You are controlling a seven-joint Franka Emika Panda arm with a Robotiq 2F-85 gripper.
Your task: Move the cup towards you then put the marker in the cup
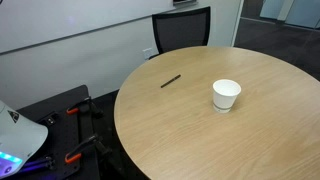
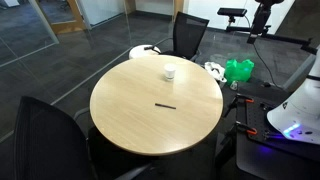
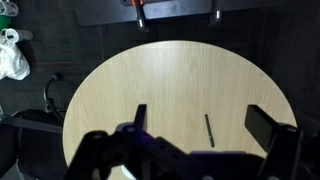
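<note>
Fingers (image 3: 140, 116) are standing wide apart with nothing between them; your gripper (image 3: 200, 118) is hanging open high over the table (image 3: 110, 90) in the wrist view. Below the gap, the marker (image 3: 209, 129) is lying flat on the wood, running 12 to 6 o'clock. The cup is likely showing there in part, at the bottom edge.

In an exterior view the cup (image 1: 226, 95) is standing upright, mouth up, at 4 o'clock from the marker (image 1: 171, 81) and well apart from it. In an exterior view the cup (image 2: 170, 71) is sitting at 12 o'clock from the marker (image 2: 164, 105), near the table's rim.

You are likely facing the reach for the cup first. Do it well by descending straight over it, straddling the wall below the rim and closing softly, since a thin wall may crush easily. Be keeping it upright and steering clear of the marker.

No brand, label or writing is showing legibly on anything.
</note>
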